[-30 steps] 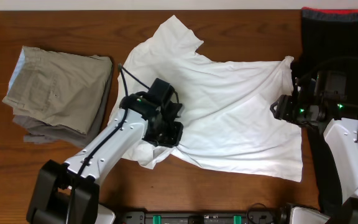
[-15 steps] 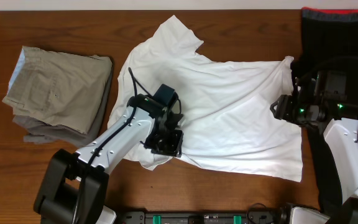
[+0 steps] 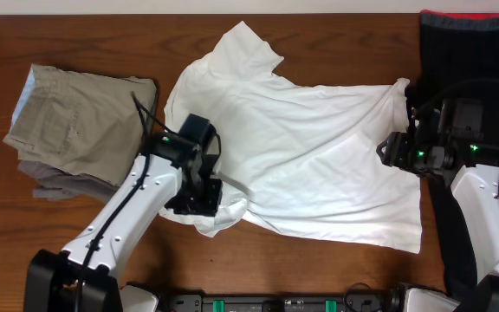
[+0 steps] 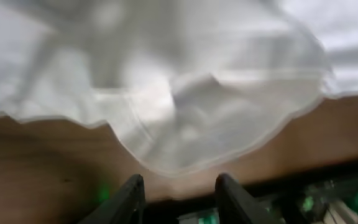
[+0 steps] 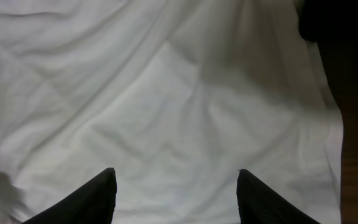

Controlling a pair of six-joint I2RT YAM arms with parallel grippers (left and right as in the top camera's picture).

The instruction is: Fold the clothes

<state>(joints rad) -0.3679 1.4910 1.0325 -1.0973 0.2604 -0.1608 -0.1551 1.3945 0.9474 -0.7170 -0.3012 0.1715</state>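
Note:
The white T-shirt (image 3: pixel 310 156) lies crumpled across the middle of the table, with a sleeve at the back and a bunched fold at its front left corner (image 3: pixel 215 217). My left gripper (image 3: pixel 197 199) hovers over that corner. In the left wrist view its fingers (image 4: pixel 132 190) stand apart with nothing between them, and the shirt's rounded hem (image 4: pixel 185 118) lies just beyond the left gripper (image 4: pixel 179 186). My right gripper (image 3: pixel 394 149) sits at the shirt's right edge. The right wrist view shows that gripper (image 5: pixel 176 180) open over wrinkled shirt fabric (image 5: pixel 166 93), gripping nothing.
Folded khaki trousers (image 3: pixel 81 126) lie at the left. A black garment with a red band (image 3: pixel 470 35) lies at the back right, partly under my right arm. Bare wooden table (image 3: pixel 24 234) shows at the front left.
My left gripper has opened and let go of the shirt, then moved a little left at the shirt's front left corner. The right arm has not moved.

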